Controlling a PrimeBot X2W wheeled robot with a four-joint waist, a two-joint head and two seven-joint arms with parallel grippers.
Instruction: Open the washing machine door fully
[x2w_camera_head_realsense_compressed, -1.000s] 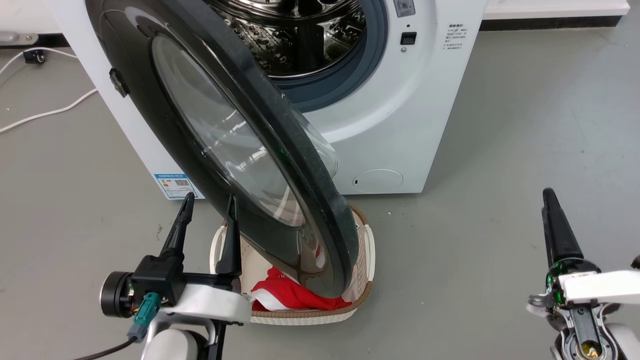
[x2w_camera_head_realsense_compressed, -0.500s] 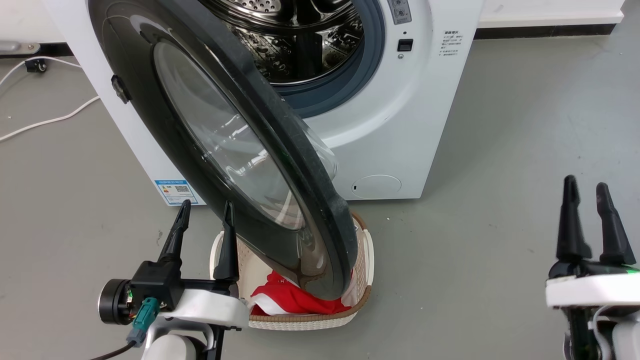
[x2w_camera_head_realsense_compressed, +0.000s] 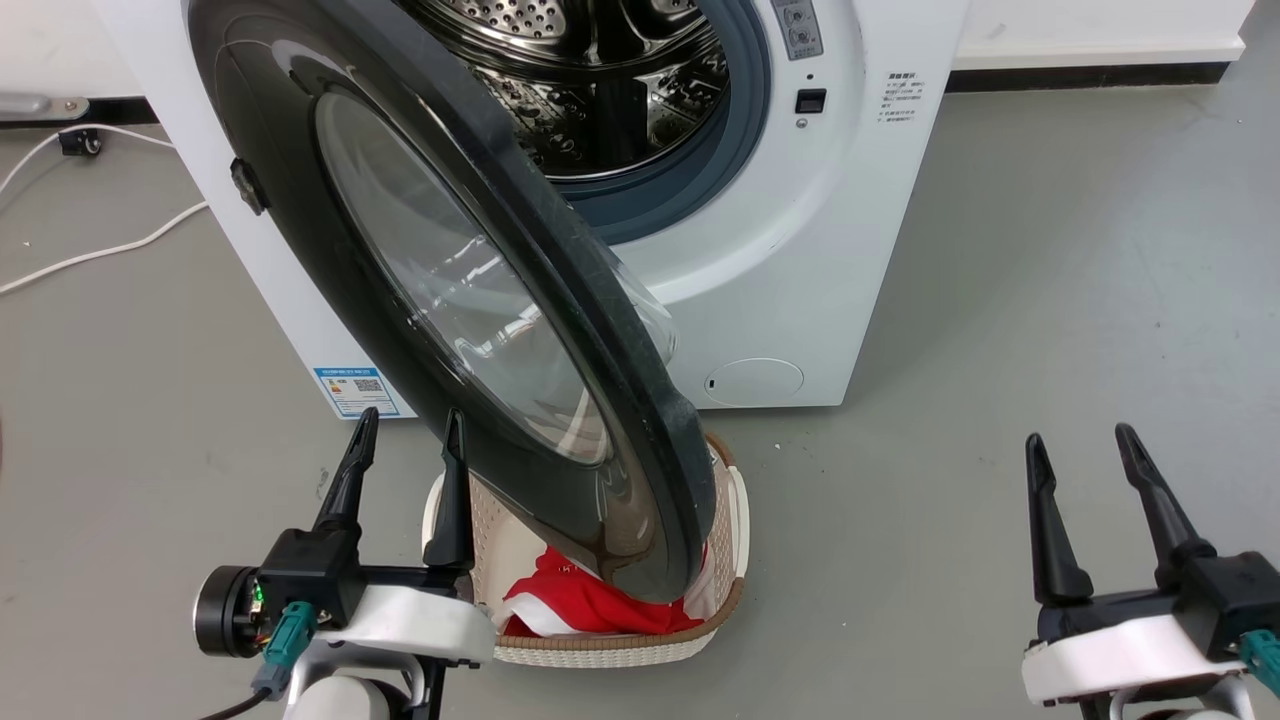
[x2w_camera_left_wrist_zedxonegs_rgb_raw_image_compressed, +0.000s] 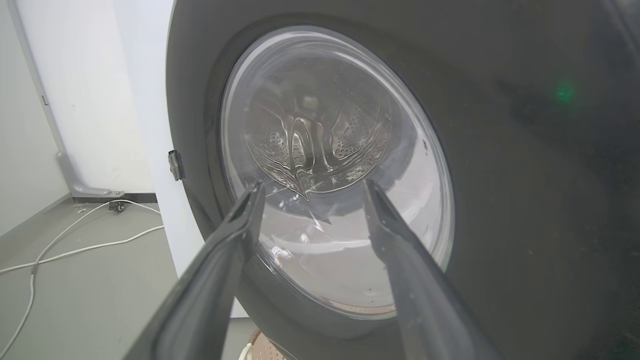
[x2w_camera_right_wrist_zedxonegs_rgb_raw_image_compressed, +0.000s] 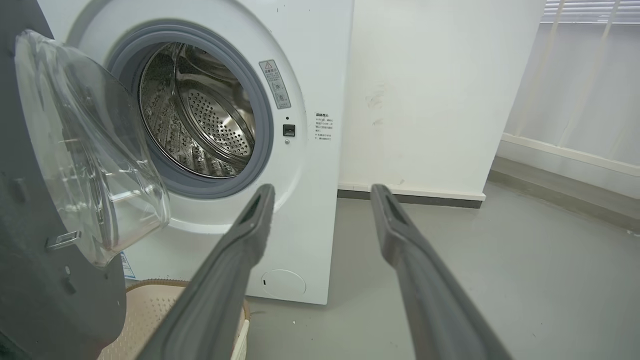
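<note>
The white washing machine stands ahead with its steel drum exposed. The washing machine door, a black rim around domed glass, is swung out toward me, roughly edge-on. My left gripper is open at the lower left, its fingers pointing at the door's outer face, with the inner fingertip close beside the rim. In the left wrist view the gripper stands open before the door. My right gripper is open over bare floor at the lower right. The right wrist view shows that gripper, the machine and the door's glass bowl.
A white woven basket with a red cloth sits on the floor under the door's lower edge. A white cable lies on the floor to the left. Grey floor stretches open to the right of the machine.
My right gripper has turned and moved higher and leftward, so its two fingers now show spread apart. The left gripper and the door have stayed put. The camera shifted slightly.
</note>
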